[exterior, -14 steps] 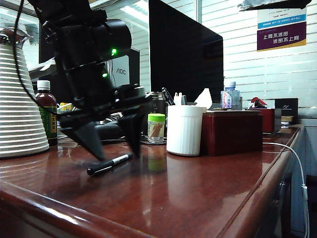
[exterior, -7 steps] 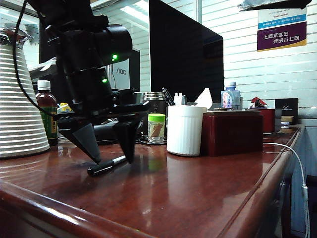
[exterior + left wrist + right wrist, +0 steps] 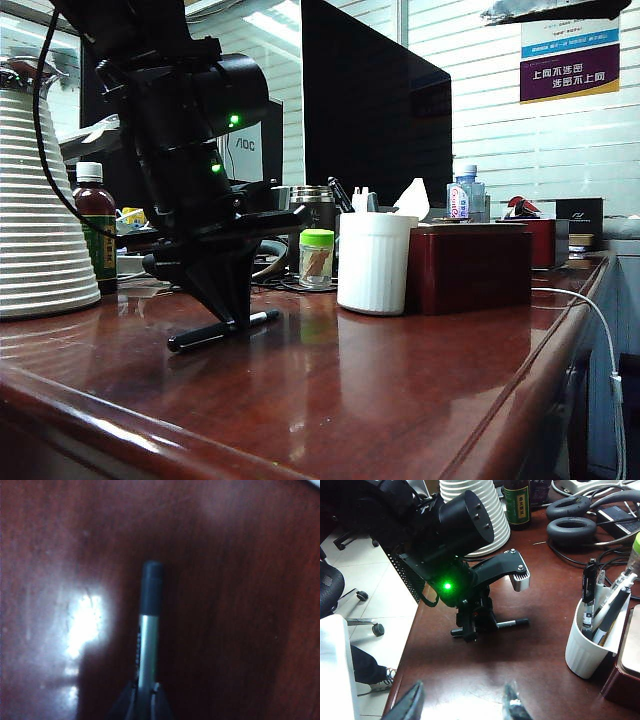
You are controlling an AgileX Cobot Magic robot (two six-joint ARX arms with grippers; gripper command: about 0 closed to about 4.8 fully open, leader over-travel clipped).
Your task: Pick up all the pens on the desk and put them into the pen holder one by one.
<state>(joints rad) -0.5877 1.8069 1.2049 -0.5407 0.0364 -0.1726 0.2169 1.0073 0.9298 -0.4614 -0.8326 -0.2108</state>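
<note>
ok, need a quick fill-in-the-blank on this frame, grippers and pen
1. The left gripper has its fingers ____ on the pen.
2. The pen lies on the ____.
3. The right gripper hangs over the desk with fingers ____.
4. The white pen holder stands ____.

Missing: shut; desk; open; upright

The left arm (image 3: 170,130) was matte black with a fat cylindrical wrist housing, glowing green lights, a thin black cable, a pale end cap with silver screws, and its left gripper (image 3: 232,322) had tapered black fingers (image 3: 131,702), as did the right gripper (image 3: 462,705).
</note>
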